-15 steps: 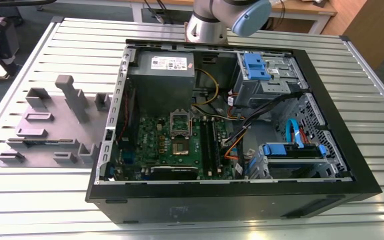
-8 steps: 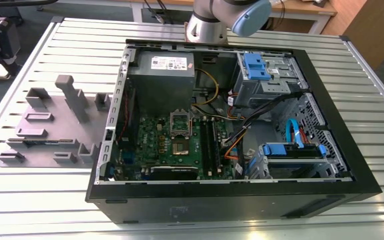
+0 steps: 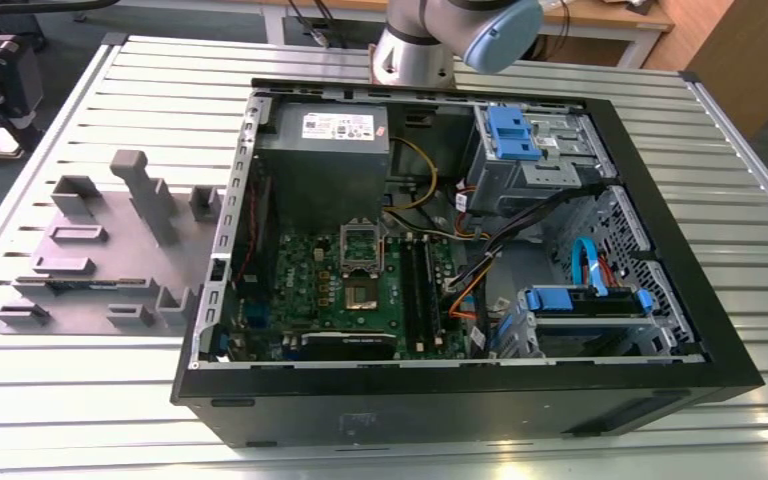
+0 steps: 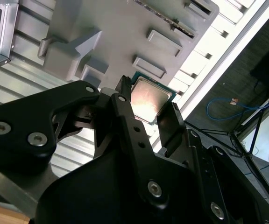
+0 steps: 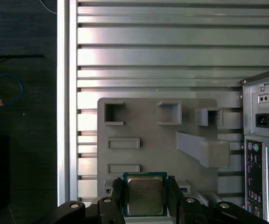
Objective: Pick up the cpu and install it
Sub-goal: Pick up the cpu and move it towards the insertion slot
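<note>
1. The cpu (image 5: 145,198) is clamped flat between the fingers (image 5: 117,196) of the gripper (image 5: 145,183), as shown in both wrist views.
2. It is held above the holder (image 5: 144,126), clear of it.
3. The case (image 5: 264,140) is seen beside the holder on the table (image 5: 148,46).

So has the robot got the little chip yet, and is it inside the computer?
Done: the pick-up. In both wrist views the cpu sits pinched between the fingers of the gripper. In hand: it hangs above the grey holder plate, beside the computer case, not inside it. Left: the install. In the exterior view the socket on the board looks open, with no chip in it.
</note>
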Motion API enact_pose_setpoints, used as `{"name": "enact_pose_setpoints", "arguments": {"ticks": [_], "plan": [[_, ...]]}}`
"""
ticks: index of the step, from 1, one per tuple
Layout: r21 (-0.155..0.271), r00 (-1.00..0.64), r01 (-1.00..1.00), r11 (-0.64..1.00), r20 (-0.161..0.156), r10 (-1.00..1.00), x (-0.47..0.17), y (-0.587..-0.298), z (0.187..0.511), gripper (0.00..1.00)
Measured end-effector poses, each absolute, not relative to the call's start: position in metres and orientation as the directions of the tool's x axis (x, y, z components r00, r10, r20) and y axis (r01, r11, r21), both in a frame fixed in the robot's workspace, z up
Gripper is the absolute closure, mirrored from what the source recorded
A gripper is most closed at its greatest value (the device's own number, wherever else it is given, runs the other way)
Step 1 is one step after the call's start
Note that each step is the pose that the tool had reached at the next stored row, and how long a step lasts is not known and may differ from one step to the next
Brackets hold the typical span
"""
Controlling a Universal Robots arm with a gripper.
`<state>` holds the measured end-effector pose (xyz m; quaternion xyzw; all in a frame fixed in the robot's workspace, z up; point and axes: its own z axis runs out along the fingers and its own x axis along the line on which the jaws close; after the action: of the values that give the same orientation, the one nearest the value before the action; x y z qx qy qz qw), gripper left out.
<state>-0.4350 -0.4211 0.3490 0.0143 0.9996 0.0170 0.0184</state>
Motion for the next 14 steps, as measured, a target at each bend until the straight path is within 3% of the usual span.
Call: {"name": "enact_pose_setpoints", "arguments": {"ticks": [14], "plan": [[0.035,-0.999,0.028,0.999,-0.036,0.029,-0.4269,-0.4209,0.3489,0.53]]}}
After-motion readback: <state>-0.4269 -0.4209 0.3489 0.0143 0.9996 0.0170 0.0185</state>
